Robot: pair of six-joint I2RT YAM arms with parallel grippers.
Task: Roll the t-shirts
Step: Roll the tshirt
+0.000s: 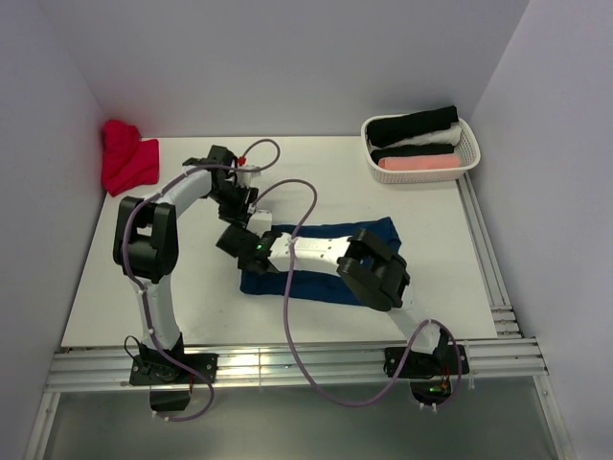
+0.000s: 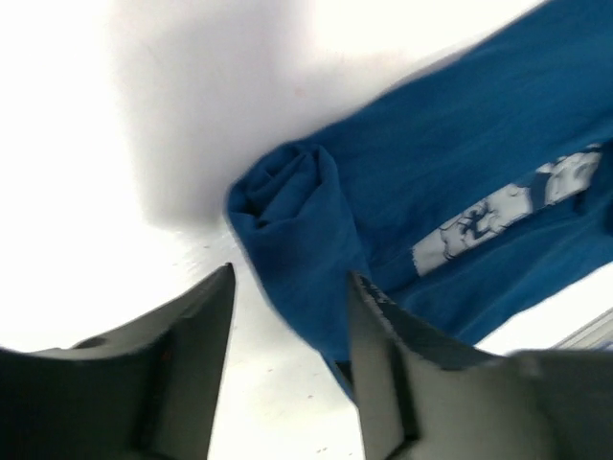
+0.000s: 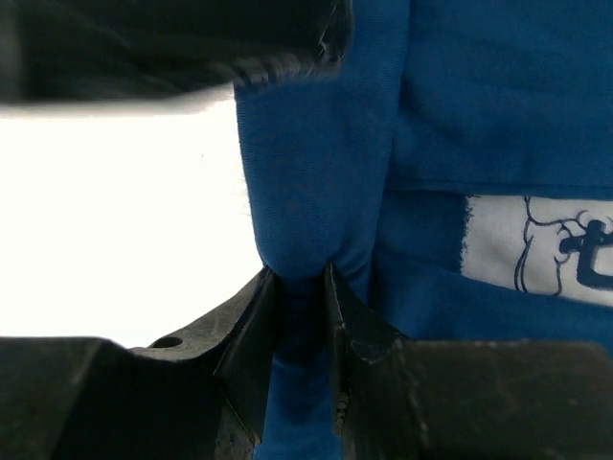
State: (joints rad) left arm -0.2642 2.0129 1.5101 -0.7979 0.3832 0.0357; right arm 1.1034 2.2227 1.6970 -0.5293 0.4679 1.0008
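A navy blue t-shirt [image 1: 326, 273] with a pale chest print [image 2: 479, 225] lies flat in the middle of the table, its left end curled into a short roll [image 2: 292, 192]. My right gripper [image 3: 300, 278] is shut on that rolled edge, with cloth pinched between its fingers; from above it sits at the shirt's left end [image 1: 233, 240]. My left gripper [image 2: 290, 287] is open just off the roll's far end, holding nothing, with the cloth showing past its right finger. From above it hangs just behind the right gripper [image 1: 251, 213].
A red t-shirt [image 1: 127, 158] lies crumpled in the back left corner. A white basket [image 1: 466, 144] at the back right holds rolled black, white and pink shirts. Walls close in on both sides, and metal rails run along the near and right table edges.
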